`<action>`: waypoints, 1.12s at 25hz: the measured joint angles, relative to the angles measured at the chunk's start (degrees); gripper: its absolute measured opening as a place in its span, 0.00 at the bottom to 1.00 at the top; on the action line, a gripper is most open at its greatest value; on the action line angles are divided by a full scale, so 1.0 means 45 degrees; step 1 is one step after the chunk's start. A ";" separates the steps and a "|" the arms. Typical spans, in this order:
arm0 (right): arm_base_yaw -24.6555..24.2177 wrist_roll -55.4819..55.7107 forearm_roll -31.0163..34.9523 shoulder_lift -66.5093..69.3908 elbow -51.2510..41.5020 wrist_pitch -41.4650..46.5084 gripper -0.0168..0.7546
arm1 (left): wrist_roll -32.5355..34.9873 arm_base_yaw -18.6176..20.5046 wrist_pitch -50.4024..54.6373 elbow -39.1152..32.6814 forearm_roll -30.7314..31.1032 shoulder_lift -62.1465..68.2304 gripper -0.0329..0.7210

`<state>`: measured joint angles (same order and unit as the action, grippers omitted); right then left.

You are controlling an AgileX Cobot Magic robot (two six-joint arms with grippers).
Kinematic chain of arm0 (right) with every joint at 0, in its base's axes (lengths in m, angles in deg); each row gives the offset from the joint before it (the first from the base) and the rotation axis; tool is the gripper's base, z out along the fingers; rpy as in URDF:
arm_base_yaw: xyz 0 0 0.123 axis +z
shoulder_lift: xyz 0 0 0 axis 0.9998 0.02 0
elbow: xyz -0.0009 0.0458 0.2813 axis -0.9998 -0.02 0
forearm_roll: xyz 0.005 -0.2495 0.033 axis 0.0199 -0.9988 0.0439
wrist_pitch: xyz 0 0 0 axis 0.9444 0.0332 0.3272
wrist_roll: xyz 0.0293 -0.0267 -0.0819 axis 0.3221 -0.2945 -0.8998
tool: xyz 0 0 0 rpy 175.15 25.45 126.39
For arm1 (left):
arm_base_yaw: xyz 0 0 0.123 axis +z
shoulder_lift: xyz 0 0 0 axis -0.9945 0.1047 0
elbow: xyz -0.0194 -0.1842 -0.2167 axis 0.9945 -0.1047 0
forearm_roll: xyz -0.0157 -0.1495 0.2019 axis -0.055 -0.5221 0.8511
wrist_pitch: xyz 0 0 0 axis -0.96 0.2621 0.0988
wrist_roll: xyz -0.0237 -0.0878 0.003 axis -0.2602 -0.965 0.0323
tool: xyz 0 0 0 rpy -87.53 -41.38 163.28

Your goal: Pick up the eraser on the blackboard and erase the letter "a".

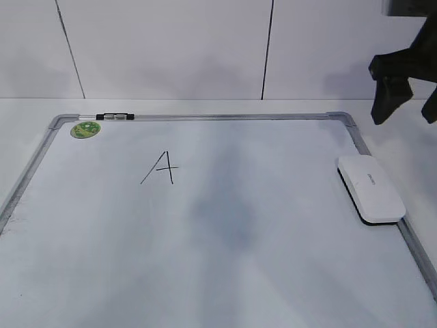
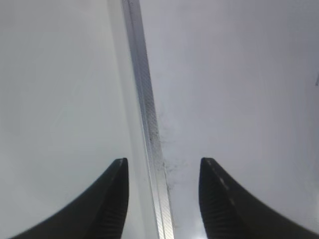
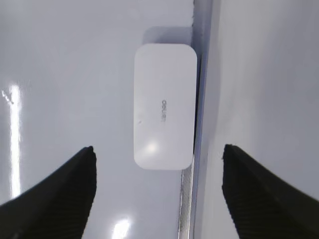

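The eraser (image 1: 371, 187) is a white oblong block lying on the right edge of the blackboard (image 1: 225, 117), a white board with a grey frame. In the right wrist view the eraser (image 3: 163, 105) lies against the frame strip (image 3: 202, 74). My right gripper (image 3: 158, 148) is open and empty, hanging above the eraser; it also shows in the exterior view (image 1: 408, 108), high at the back right. My left gripper (image 2: 163, 169) is open and empty over the board's frame strip (image 2: 144, 99). No lowercase "a" shows; only an angular capital "A" (image 1: 160, 168) is on the board.
A small black-and-silver marker (image 1: 115, 117) lies on the board's top frame at the left. A round green sticker (image 1: 85, 129) sits in the top left corner. The board lies on a white table against a white panelled wall.
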<state>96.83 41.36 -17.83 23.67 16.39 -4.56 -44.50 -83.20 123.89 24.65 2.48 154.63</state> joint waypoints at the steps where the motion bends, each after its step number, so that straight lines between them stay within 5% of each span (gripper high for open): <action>1: 0.0000 -0.0033 0.0000 -0.0301 -0.0342 0.0000 0.83 | -0.0018 0.0000 0.0313 0.0000 -0.0159 -0.0284 0.51; 10: 0.0000 -0.0081 0.0009 -0.3705 -0.3936 0.0000 0.82 | -0.0103 0.0000 0.0808 -0.0735 -0.1068 -0.2746 0.51; 28: 0.0000 -0.0139 -0.0286 -1.1908 -0.9725 -0.0101 0.79 | -0.0109 0.0000 0.0892 -0.9062 -0.1285 -1.2183 0.51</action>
<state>96.83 40.74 -19.12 -29.92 -27.37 -5.01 -44.99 -83.20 127.91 -16.13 -3.30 99.81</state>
